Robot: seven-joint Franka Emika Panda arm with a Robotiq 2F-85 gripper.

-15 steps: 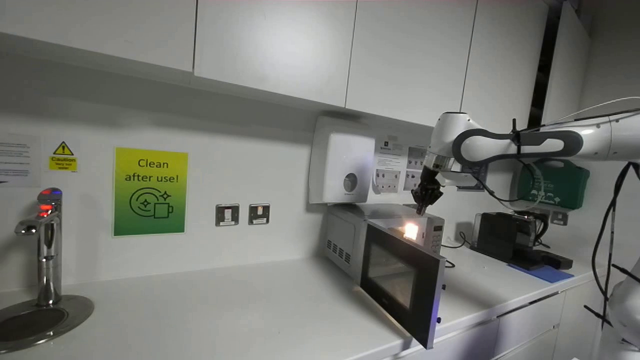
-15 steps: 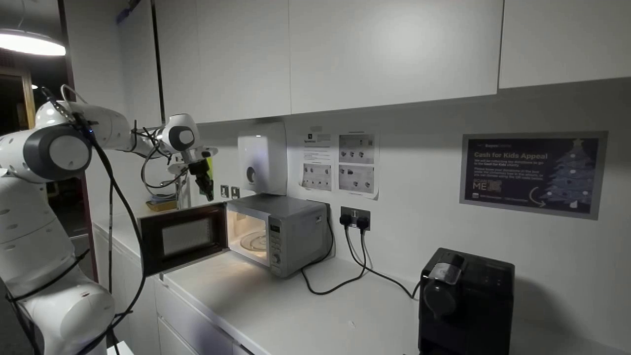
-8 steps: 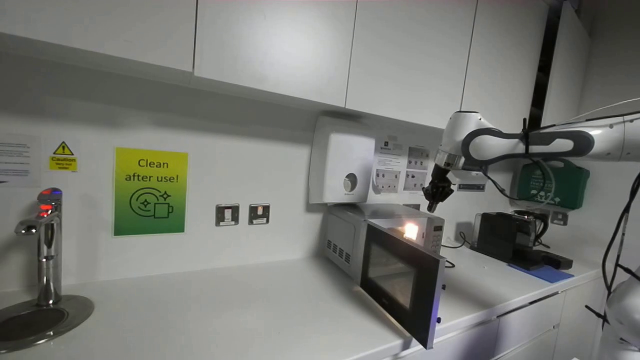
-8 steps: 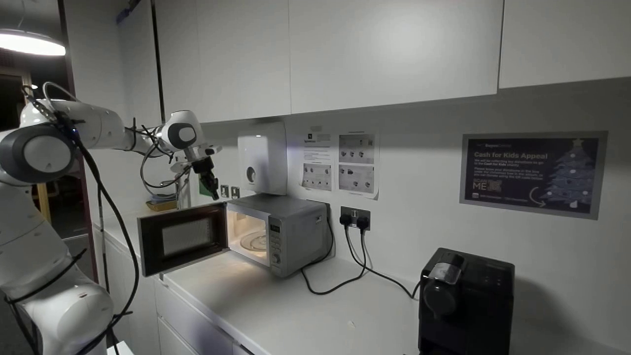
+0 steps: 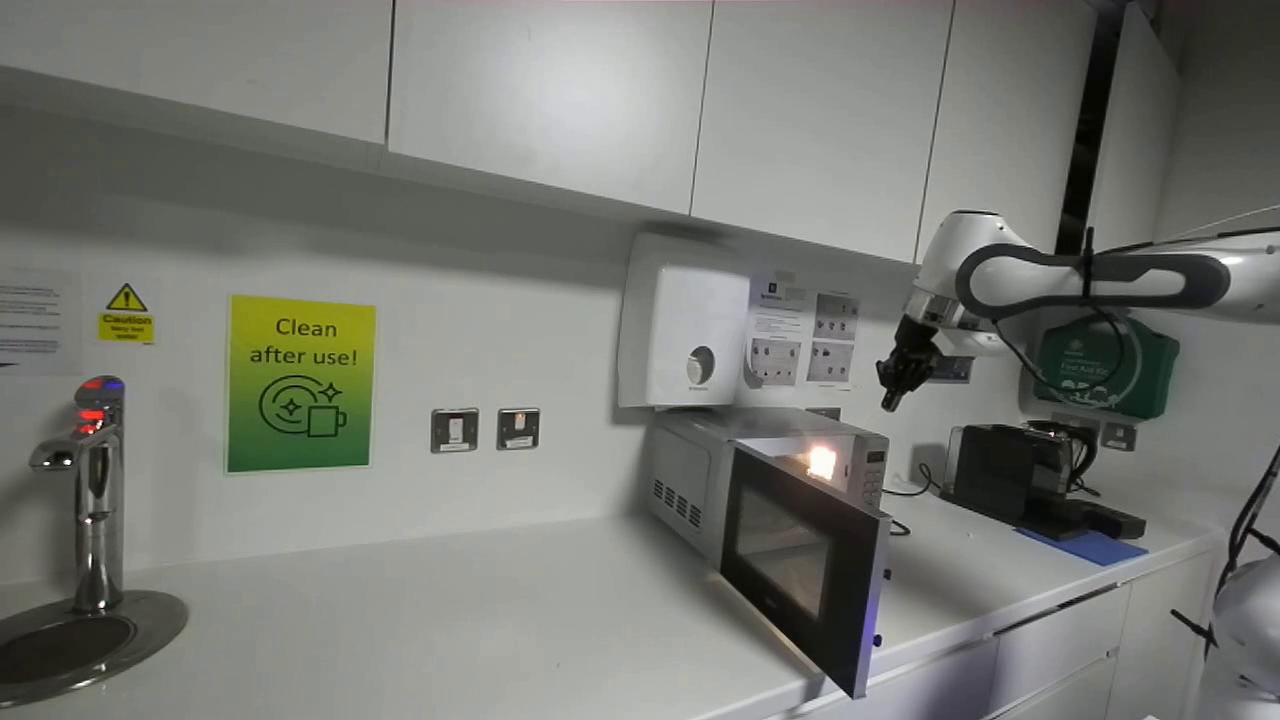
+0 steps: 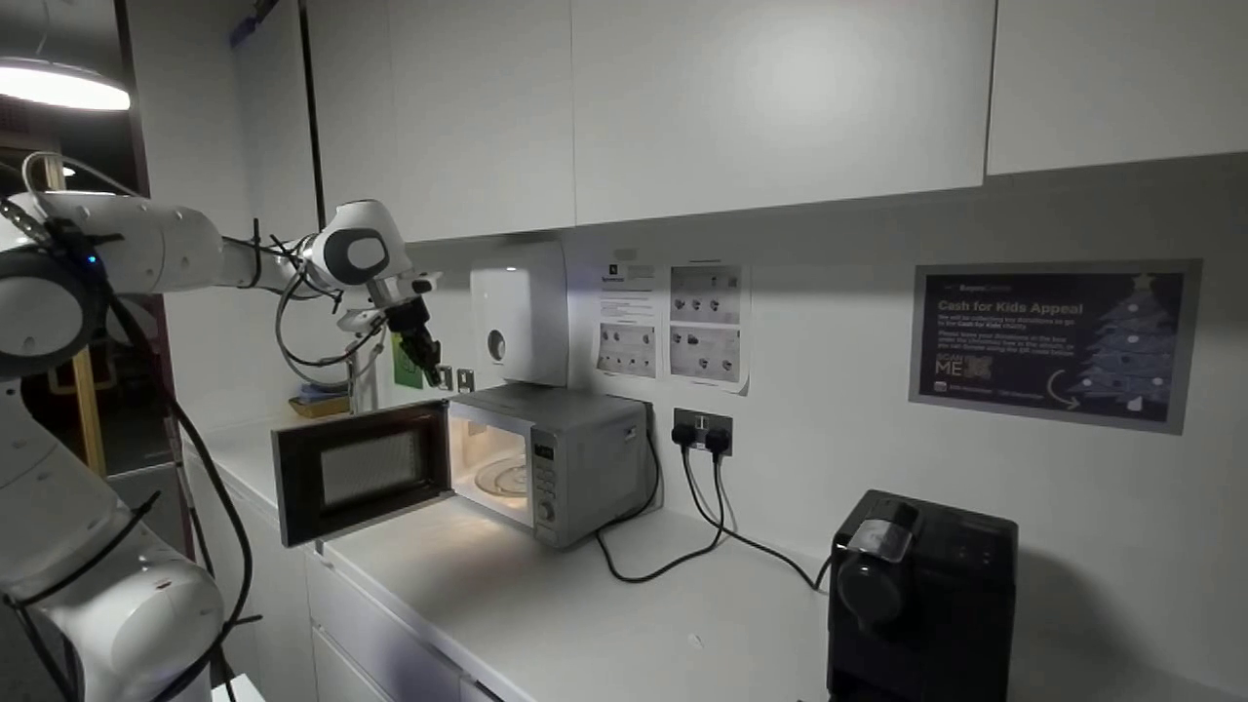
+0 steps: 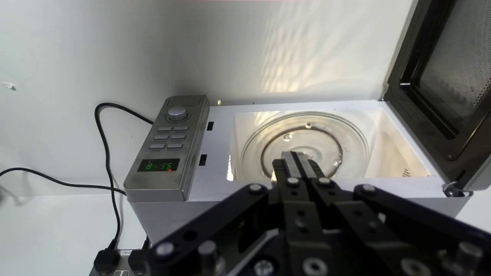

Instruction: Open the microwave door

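The microwave (image 5: 690, 470) is a silver-grey box on the counter; it also shows in an exterior view (image 6: 595, 468). Its door (image 5: 785, 555) stands wide open, swung out past the counter's front edge. The inner face of the door (image 6: 366, 468) shows in an exterior view, and part of the door (image 7: 441, 84) is at the right of the wrist view. The lit cavity holds a glass turntable (image 7: 307, 134). My gripper (image 5: 889, 400) is shut and empty, above the microwave's height and apart from the door. Its fingertips (image 7: 296, 155) touch each other in the wrist view.
A white dispenser (image 5: 690, 330) hangs above the microwave. Wall cabinets (image 6: 760, 107) run overhead. A black coffee machine (image 6: 921, 595) stands farther along the counter (image 6: 604, 624). Black cables (image 6: 673, 575) run from wall sockets. A tap (image 5: 98, 490) is at the far end.
My gripper has moved away from over the door, to the right and slightly up in both exterior views. It stays shut. The open door and microwave have not moved.
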